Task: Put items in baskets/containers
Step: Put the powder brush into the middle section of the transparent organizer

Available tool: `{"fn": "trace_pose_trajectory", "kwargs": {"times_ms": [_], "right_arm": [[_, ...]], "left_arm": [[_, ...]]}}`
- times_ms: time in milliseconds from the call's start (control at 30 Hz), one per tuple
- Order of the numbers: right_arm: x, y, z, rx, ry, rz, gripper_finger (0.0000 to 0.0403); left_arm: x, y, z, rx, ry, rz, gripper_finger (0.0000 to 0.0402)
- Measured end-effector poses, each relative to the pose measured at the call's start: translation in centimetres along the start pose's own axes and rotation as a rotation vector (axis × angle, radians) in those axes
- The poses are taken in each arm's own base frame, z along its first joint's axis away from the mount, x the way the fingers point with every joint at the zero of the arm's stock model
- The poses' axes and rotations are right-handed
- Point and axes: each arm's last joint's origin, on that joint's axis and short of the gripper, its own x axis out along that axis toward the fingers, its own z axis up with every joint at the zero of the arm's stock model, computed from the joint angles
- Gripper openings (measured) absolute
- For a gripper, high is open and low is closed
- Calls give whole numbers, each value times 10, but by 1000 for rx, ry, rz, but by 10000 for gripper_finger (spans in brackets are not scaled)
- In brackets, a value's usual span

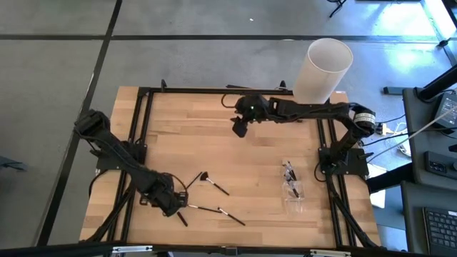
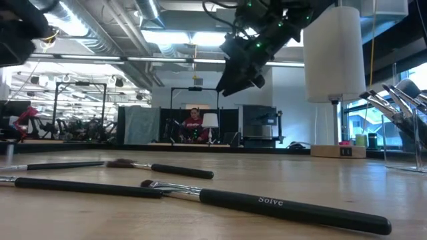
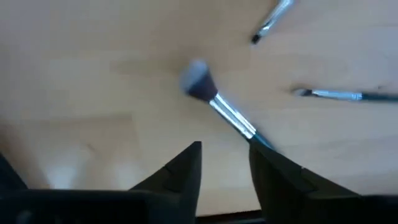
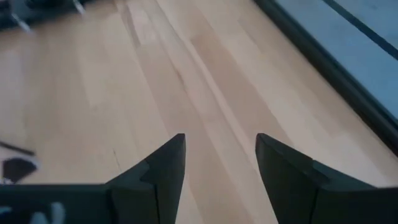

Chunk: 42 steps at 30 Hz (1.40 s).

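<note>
At least four loose makeup brushes lie flat on the wood near the near-left of the table: a fan-tipped one [image 1: 212, 183], two long thin ones [image 1: 216, 211] and a short dark one [image 1: 182, 217]. In the low view they lie in the foreground [image 2: 267, 203]. The clear box [image 1: 291, 188] sits at the right and holds a few brushes. My left gripper [image 1: 170, 201] is low among the loose brushes and open [image 3: 224, 155]. A fluffy-headed brush [image 3: 199, 86] with a silver ferrule runs from ahead of it to beside one fingertip. My right gripper [image 1: 239, 128] hangs open in the air over the far middle [image 4: 221, 155]. My left gripper is open over the handle [image 3: 252, 132] of the fluffy-headed brush. The handle passes under the inner edge of one finger [image 3: 273, 168]. I cannot tell whether the finger touches it. The brush lies flat on the table.
A tall white cylinder [image 1: 325, 70] stands at the far right corner, also seen in the low view [image 2: 333, 53]. A black frame [image 1: 214, 91] runs along the table's edges. Bare wood lies between the loose brushes and the box. A person sits far back in the room [image 2: 194, 123].
</note>
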Motion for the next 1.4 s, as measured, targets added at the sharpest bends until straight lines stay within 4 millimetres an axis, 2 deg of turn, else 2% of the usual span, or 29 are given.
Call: {"fn": "trace_pose_trajectory", "kwargs": {"times_ms": [167,300,533,700,1000,1233,1400], "right_arm": [[1,-8,7,12,-54,58,194],[1,-14,10,6,-79,59,194],[1,-23,15,23,-126,43,194],[0,-22,17,22,-146,46,194],[0,-21,17,25,-147,65,194],[0,-21,17,35,-145,66,194],[0,-21,17,42,-145,67,194]], "left_arm": [[10,-6,-6,-41,29,-25,183],[29,-12,-3,-59,0,0,216],[47,-17,-5,-57,3,5,236],[54,-17,-7,-39,-8,20,213],[58,-12,-8,-7,-27,49,137],[59,-11,-7,117,-20,72,79],[58,-10,-7,256,-17,73,53]]}}
